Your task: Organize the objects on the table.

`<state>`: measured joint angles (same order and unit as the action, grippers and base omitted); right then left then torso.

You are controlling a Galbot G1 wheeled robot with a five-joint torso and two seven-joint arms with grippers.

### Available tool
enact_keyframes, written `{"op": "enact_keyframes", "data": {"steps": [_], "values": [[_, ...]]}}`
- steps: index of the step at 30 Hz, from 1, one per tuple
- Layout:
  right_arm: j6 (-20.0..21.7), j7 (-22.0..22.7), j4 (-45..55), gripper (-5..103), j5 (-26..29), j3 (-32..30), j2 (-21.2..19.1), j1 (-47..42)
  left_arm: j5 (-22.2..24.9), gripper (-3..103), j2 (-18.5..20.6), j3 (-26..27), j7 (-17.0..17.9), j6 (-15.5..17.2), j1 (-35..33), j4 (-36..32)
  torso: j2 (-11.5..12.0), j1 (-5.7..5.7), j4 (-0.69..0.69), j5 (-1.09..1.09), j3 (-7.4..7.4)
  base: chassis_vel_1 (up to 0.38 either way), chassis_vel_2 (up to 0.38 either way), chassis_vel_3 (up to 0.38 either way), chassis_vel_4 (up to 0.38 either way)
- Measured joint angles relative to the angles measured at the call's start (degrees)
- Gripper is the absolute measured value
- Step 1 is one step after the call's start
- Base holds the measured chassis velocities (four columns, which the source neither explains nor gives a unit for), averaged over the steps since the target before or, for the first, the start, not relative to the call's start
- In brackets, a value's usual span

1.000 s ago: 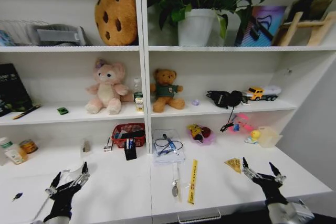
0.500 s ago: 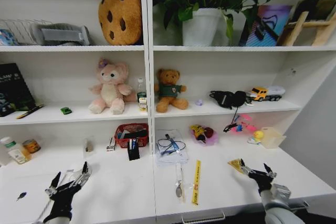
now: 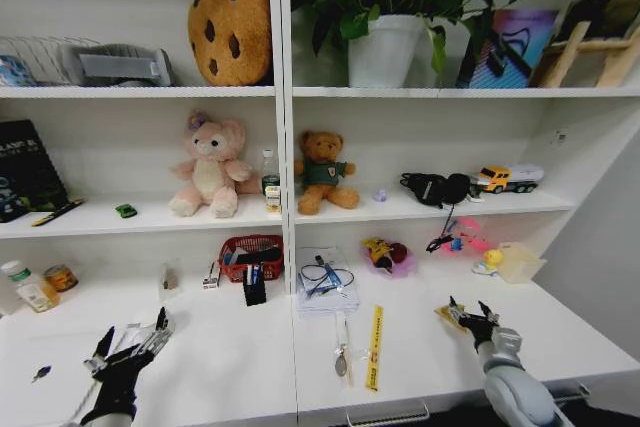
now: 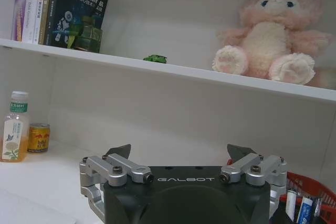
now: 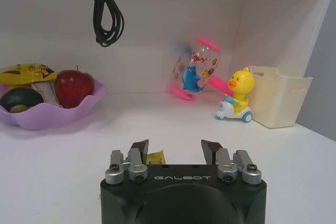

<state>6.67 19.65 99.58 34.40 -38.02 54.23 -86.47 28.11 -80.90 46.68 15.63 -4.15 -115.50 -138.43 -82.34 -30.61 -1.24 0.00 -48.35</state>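
My right gripper (image 3: 469, 312) hovers open low over the white table (image 3: 220, 362) at the right. Its fingers stand just behind a small yellow packet (image 3: 445, 314), which the right wrist view shows between the open gripper (image 5: 175, 149) tips as a yellow packet (image 5: 156, 157). At the left front my left gripper (image 3: 130, 339) is open with nothing in it, and so it looks in the left wrist view (image 4: 181, 153). A yellow ruler (image 3: 375, 345) and a slim metal tool (image 3: 341, 352) lie in the middle. A tiny green toy (image 3: 125, 211) rests on the shelf. Small bottles (image 3: 25, 289) stand far left.
Against the back stand a red basket (image 3: 250, 250), a black holder (image 3: 254, 288), a clear folder with cables (image 3: 322, 284), a purple fruit bowl (image 3: 396, 269) and a beige bin (image 3: 518, 261). A duck toy (image 5: 236, 95) and a pink toy (image 5: 197, 69) sit beyond the right gripper. A small black item (image 3: 40, 374) lies front left.
My right gripper has moved forward and leftward up to the yellow packet. The head camera shifted slightly. The left gripper has stayed in place.
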Motion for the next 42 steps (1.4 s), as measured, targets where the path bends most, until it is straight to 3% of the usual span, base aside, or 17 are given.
{"op": "enact_keyframes", "data": {"steps": [2, 4, 5, 9, 12, 17, 25, 31, 33, 40, 42], "values": [[-0.05, -0.36, -1.05, 47, -0.09, 0.43, -0.11, 0.13, -0.40, 100, -0.03, -0.42, 0.28, 0.25, 0.37, -0.11, 0.00, 0.00, -0.01, 0.00, 0.00, 0.000, 0.000, 0.000, 0.000], [-0.08, -0.50, -1.21, 47, -0.16, 0.54, -0.12, 0.10, -0.47, 100, -0.02, -0.52, 0.41, 0.36, 0.52, -0.13, 0.00, 0.00, -0.01, 0.00, 0.00, 0.000, 0.000, 0.000, 0.000], [-0.14, -0.68, -1.29, 36, -0.33, 0.70, -0.12, -0.01, -0.54, 100, -0.02, -0.64, 0.56, 0.51, 0.69, -0.22, 0.00, 0.00, -0.01, 0.00, 0.00, 0.000, 0.000, 0.000, 0.000], [-0.27, -0.90, -1.25, 25, -0.79, 0.78, 0.15, -0.17, -0.70, 100, -0.25, -0.70, 0.63, 0.54, 0.65, -0.30, 0.00, 0.00, 0.00, 0.00, 0.00, 0.000, 0.000, 0.000, 0.000], [-0.47, -1.05, -0.15, 9, -1.18, 0.66, 0.40, -0.46, -0.69, 100, -0.48, -0.42, 0.54, 0.34, 0.23, -0.37, 0.00, 0.00, -0.01, 0.00, 0.00, 0.000, 0.000, 0.000, 0.000], [-0.47, -1.07, 2.68, 1, -1.18, 0.07, 0.37, -0.23, -0.65, 100, -0.57, -0.13, 0.35, 0.05, -0.16, -0.57, 0.00, 0.00, -0.01, 0.00, 0.00, 0.000, 0.000, 0.000, 0.000], [0.85, -1.75, 5.09, 0, 0.57, 2.77, -1.00, 6.31, -0.73, 100, -0.80, 0.10, 0.30, -0.07, -0.80, -1.25, 0.00, 0.00, 0.00, -0.01, 0.00, 0.000, 0.000, 0.000, 0.000], [-0.59, -3.81, -4.18, 0, -1.00, 12.25, -1.08, 18.58, -1.33, 100, -1.20, 0.21, 0.37, -0.11, -1.23, -1.54, 0.00, 0.00, -0.01, 0.00, 0.00, 0.000, 0.000, 0.000, 0.000], [-1.14, -3.82, -9.76, 0, -1.69, 18.01, -0.53, 26.31, -1.62, 100, -1.30, 0.14, 0.67, 0.07, -1.19, -1.79, 0.00, 0.00, 0.03, 0.00, -0.01, 0.000, 0.000, 0.000, 0.000], [-0.75, -2.56, -14.91, 0, -1.48, 24.13, 0.08, 33.73, -1.83, 100, -1.33, -0.09, 1.32, 0.74, -0.59, -2.04, 0.00, 0.00, 0.00, -0.01, 0.00, 0.000, 0.000, 0.000, 0.000], [-0.72, -2.40, -16.25, 11, -1.55, 24.83, 0.31, 34.61, -1.89, 100, -1.33, -0.23, 1.41, 0.90, -0.33, -1.78, 0.00, 0.00, -0.01, 0.00, 0.00, 0.000, 0.000, 0.000, 0.000]]}}
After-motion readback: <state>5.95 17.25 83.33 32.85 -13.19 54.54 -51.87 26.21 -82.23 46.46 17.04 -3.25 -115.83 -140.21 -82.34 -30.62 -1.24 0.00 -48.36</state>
